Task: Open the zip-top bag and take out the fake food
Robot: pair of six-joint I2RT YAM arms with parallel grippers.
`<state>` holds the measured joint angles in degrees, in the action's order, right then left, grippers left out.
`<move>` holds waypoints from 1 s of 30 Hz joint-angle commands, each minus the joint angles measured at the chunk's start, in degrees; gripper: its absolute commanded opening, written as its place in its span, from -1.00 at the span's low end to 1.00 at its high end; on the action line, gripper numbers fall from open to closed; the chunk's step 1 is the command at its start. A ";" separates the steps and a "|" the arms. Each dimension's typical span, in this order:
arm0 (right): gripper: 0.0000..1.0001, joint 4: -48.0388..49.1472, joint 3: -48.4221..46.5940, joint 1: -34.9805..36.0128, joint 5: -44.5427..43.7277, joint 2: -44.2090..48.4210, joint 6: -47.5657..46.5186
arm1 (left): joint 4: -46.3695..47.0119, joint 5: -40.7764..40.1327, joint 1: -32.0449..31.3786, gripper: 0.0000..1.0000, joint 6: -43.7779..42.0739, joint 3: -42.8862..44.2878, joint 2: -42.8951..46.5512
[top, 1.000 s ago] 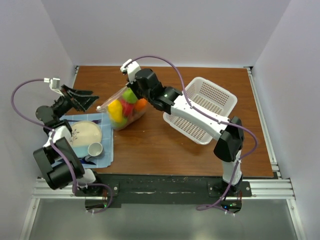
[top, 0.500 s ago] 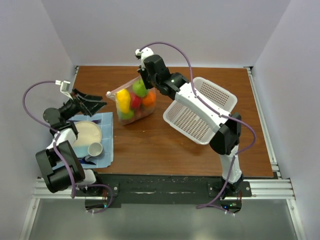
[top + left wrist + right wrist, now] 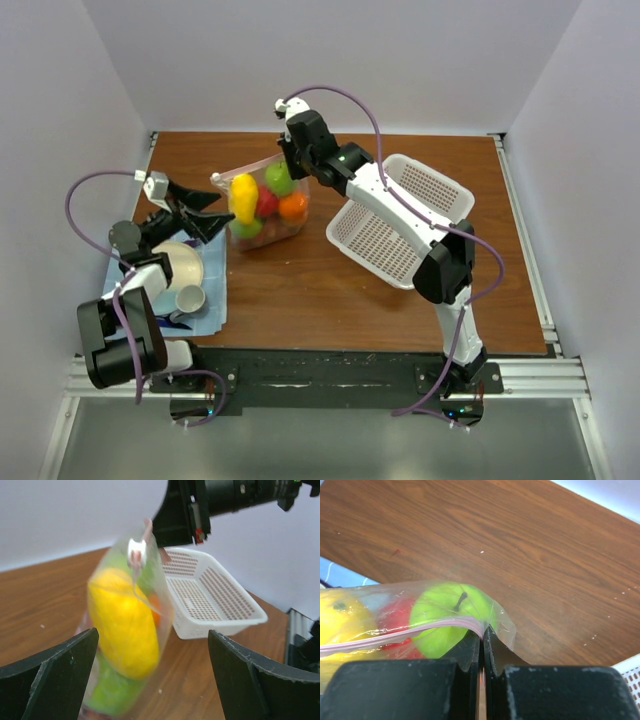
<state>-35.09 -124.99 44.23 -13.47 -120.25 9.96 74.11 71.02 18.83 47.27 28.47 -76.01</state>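
Wooden table [image 3: 300,290], white basket [image 3: 400,220] on its right. A bag [image 3: 262,200] hangs in the air at the far middle, with the right gripper [image 3: 481,635] pinching its zip corner between pressed-together fingers. The left gripper [image 3: 225,212] moves towards it, fingers spread wide. Heavy fruit [image 3: 243,195] could pull that thin corner free, dropping the bag.

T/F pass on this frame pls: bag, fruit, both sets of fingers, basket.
1. The right fingers are shut on the bag's zip edge. True.
2. The left fingers grip the bag. False: they stand wide open, holding nothing.
3. All visible fruit is inside the bag. True.
4. An orange sits in the basket. False: the orange is in the bag; no fruit shows in the basket.
5. A cup sits beside a plate on the blue cloth. True.
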 commanded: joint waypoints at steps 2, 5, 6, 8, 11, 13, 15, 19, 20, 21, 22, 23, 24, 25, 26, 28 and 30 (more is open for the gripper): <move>-1.00 0.72 2.64 0.33 4.15 3.79 3.14 | 26.72 -7.82 -0.98 0.91 -8.32 5.89 -1.77; -1.00 0.99 3.70 0.33 4.51 4.49 3.49 | 26.27 -9.50 -1.25 0.87 -8.42 7.38 -2.74; -1.00 0.99 4.13 0.42 4.68 4.67 3.58 | 26.35 -9.41 -1.43 0.83 -8.07 7.48 -2.83; -1.00 1.16 4.40 0.42 5.12 5.19 3.93 | 27.14 -7.67 -2.39 0.71 -7.80 7.13 -3.36; -1.00 1.34 4.93 0.68 5.56 5.55 4.37 | 27.84 -5.20 -4.23 0.48 -7.80 6.08 -4.15; -1.00 1.34 4.93 0.95 5.48 5.81 4.28 | 28.46 -3.80 -5.20 0.28 -7.80 5.46 -4.58; -1.00 1.17 5.10 1.04 5.48 6.34 4.20 | 29.87 -1.60 -6.26 0.15 -7.80 4.41 -4.59; -1.00 1.25 6.42 1.30 5.83 7.65 3.93 | 31.27 -0.28 -6.61 -0.31 -8.24 4.31 -4.41; -1.00 1.43 6.86 1.21 5.92 8.01 3.84 | 32.58 1.56 -6.61 -0.46 -6.59 5.88 -4.59; -1.00 1.43 7.65 1.30 5.83 8.44 3.84 | 33.99 2.62 -6.70 -0.71 -4.83 6.77 -5.02; -1.00 1.60 8.09 1.21 5.74 9.41 3.67 | 34.52 3.85 -6.61 -0.80 -3.25 7.73 -5.72; -1.00 1.87 8.53 1.30 5.31 9.85 3.67 | 34.61 5.34 -6.53 -0.86 -0.71 9.22 -5.90; -1.00 1.96 9.49 1.21 4.95 10.38 3.32 | 34.61 6.05 -6.53 -0.89 0.10 9.67 -5.91; -1.00 2.04 9.85 1.30 4.69 11.43 3.32 | 34.61 6.49 -6.44 -0.89 0.72 9.85 -5.56; -1.00 2.13 10.29 1.30 4.42 11.96 3.05 | 34.61 7.10 -6.18 -0.89 0.90 9.85 -5.21; -1.00 2.04 11.26 1.30 3.55 12.67 2.26 | 34.61 7.64 -5.82 -0.91 1.51 9.85 -4.33; -1.00 1.96 12.48 1.21 2.41 13.63 1.39 | 34.53 8.16 -4.86 -0.98 2.39 10.46 -3.98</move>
<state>-34.89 -113.73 45.12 -9.45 -110.93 12.73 74.52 75.92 12.80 46.59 36.38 -81.69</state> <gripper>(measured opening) 0.021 0.145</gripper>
